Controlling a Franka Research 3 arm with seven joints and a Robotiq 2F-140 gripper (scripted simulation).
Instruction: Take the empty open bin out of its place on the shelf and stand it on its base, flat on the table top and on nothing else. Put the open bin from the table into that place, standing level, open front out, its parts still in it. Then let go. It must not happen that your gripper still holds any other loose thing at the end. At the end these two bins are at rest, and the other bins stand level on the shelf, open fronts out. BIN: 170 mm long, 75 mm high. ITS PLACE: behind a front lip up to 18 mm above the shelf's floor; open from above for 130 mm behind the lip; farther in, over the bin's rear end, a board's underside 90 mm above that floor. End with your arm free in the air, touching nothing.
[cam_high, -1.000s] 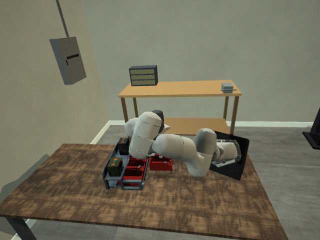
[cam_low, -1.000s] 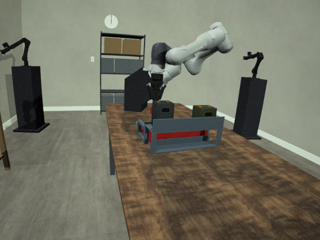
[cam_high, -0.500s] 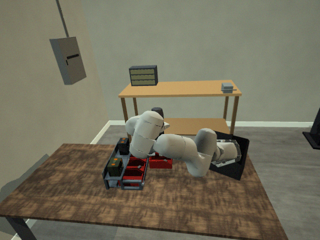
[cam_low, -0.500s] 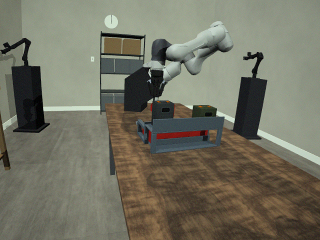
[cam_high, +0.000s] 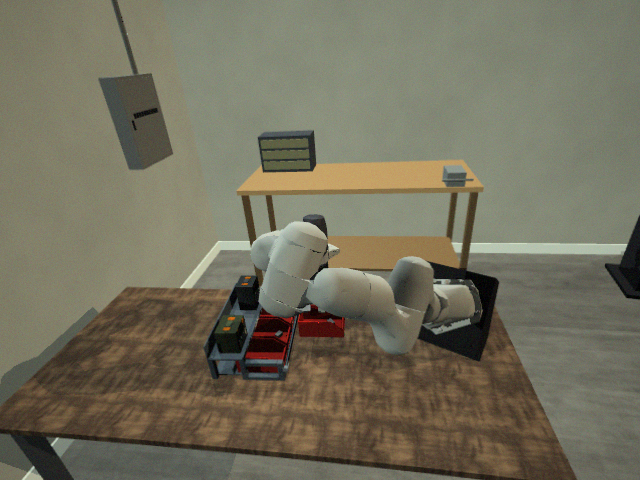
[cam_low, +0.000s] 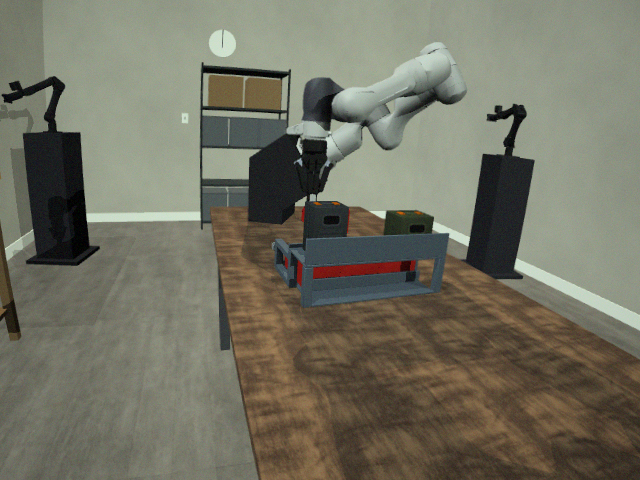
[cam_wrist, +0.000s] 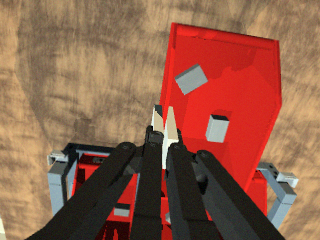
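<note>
A red open bin (cam_wrist: 225, 100) holds two grey parts (cam_wrist: 191, 79) (cam_wrist: 217, 127). My gripper (cam_wrist: 161, 117) is shut on its left side wall and holds it just beside the grey shelf (cam_wrist: 60, 170). In the top view this bin (cam_high: 321, 325) sits at the right of the shelf (cam_high: 251, 341), partly hidden by my arm. Red bins (cam_high: 267, 338) stand in the shelf's lower level; one shows a grey part. In the exterior view my gripper (cam_low: 313, 195) hangs behind the shelf (cam_low: 361, 263). I cannot tell which shelf bin is empty.
A dark box (cam_high: 247, 290) and a green box (cam_high: 230, 333) stand on the shelf's upper board, close to my gripper. My arm's black base (cam_high: 465, 315) is at the table's far right. A wooden side table (cam_high: 361, 178) stands behind.
</note>
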